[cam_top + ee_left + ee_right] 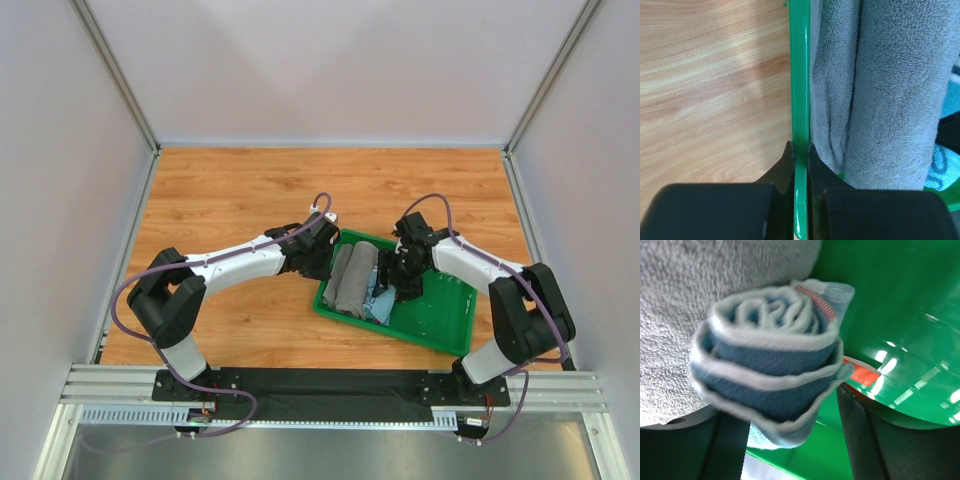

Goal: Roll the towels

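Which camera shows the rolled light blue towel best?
Right wrist: the light blue towel fills the frame end-on, its spiral layers plain. Top external shows only a blue sliver beside the grey towels, under the right arm. Left wrist catches just a blue edge at far right.

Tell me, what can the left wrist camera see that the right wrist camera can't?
Only the left wrist view shows the wooden table and the left gripper pinching the rim of the green tray. Only the right wrist view shows the rolled end of the blue towel, a spiral between the spread fingers of the right gripper. Both show a grey towel, the green tray and some blue towel.
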`<state>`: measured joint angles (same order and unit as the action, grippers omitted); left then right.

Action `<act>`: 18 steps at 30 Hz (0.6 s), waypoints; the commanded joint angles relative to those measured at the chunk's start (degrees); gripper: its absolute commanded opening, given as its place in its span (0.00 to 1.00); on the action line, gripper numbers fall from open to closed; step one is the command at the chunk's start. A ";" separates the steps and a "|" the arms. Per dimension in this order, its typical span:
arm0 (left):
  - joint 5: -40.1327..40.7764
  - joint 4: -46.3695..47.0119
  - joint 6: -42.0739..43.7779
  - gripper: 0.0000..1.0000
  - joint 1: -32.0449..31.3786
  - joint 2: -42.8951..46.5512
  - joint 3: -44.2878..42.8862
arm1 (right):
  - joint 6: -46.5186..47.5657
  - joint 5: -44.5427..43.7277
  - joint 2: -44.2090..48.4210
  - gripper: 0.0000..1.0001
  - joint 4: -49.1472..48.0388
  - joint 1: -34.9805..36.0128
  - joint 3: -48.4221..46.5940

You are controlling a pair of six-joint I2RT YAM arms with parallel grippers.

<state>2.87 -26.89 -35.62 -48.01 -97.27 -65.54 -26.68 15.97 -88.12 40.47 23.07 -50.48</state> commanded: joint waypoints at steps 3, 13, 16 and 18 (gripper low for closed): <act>-1.38 -6.33 1.25 0.04 -0.33 -3.01 1.03 | 1.36 -6.91 4.00 0.70 6.37 0.31 -3.75; -1.29 -6.94 1.08 0.04 -0.33 -3.45 0.24 | 1.80 -6.30 8.40 0.72 11.74 0.40 -6.91; -0.94 -7.21 0.90 0.05 -0.33 -3.19 0.23 | 2.07 -6.47 9.63 0.72 13.40 0.31 -8.14; -0.33 -7.03 0.55 0.12 -0.24 -2.14 0.58 | 2.15 -6.82 10.59 0.73 13.85 0.31 -8.84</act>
<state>2.90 -27.97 -35.62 -48.01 -97.73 -66.41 -25.52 10.44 -80.18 52.25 23.18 -56.27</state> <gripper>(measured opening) 0.091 0.724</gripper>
